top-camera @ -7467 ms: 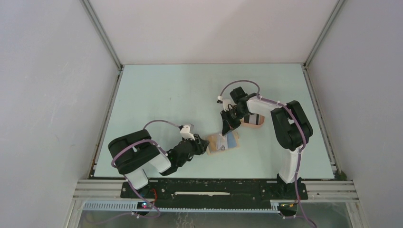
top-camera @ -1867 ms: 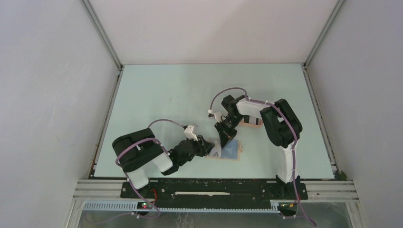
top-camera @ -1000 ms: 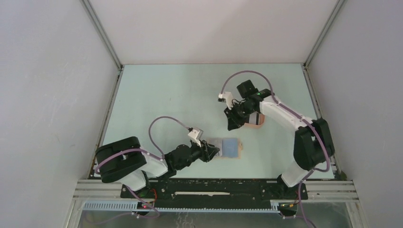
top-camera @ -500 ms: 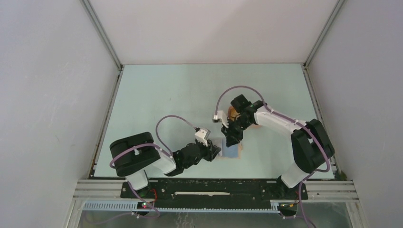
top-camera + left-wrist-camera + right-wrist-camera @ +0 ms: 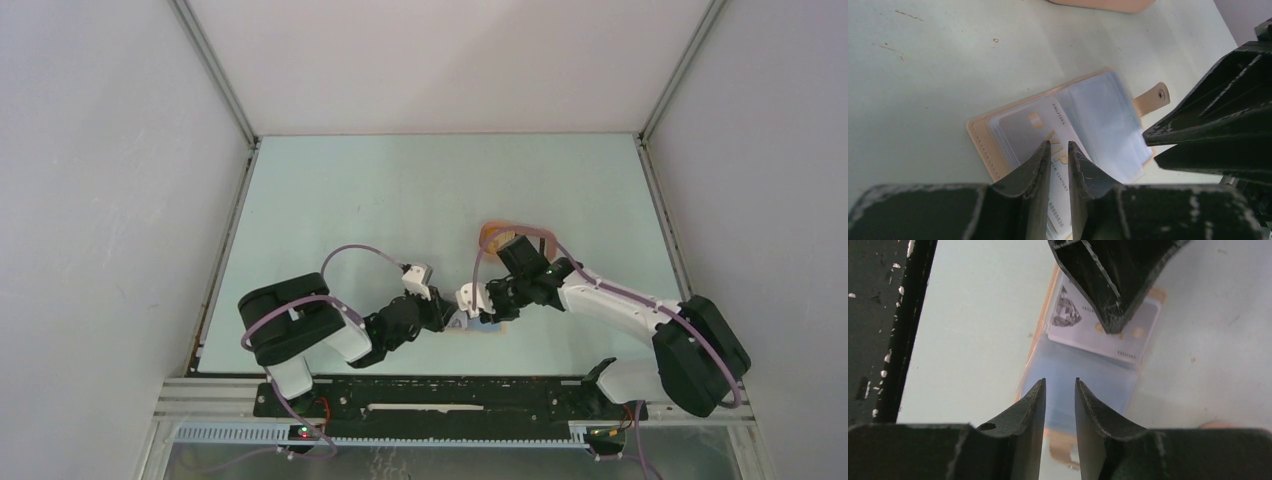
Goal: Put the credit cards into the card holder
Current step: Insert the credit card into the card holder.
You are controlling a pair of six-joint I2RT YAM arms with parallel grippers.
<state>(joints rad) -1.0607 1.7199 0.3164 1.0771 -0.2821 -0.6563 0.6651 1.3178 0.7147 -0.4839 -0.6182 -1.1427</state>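
The tan card holder (image 5: 980, 145) lies open on the table, its snap tab (image 5: 1155, 97) to the right. A white VIP credit card (image 5: 1023, 125) sits partly in its left sleeve. My left gripper (image 5: 1059, 145) is shut, its tips down on that card. My right gripper (image 5: 1059, 381) is slightly open and holds nothing. It hovers over the bluish clear sleeves (image 5: 1083, 375), facing the left fingers (image 5: 1113, 290). In the top view both grippers, left (image 5: 447, 316) and right (image 5: 472, 303), meet over the holder (image 5: 495, 321). Other cards are hidden.
The peach oval tray (image 5: 535, 237) sits just behind the right forearm, with an orange-yellow bit at its left end (image 5: 489, 236). Its edge shows at the top of the left wrist view (image 5: 1103, 4). The black base rail (image 5: 878, 340) runs close by the holder.
The right arm went to the tray, then swung back and lower; its gripper now reaches the holder from the right. The left gripper stayed on the holder's left side.
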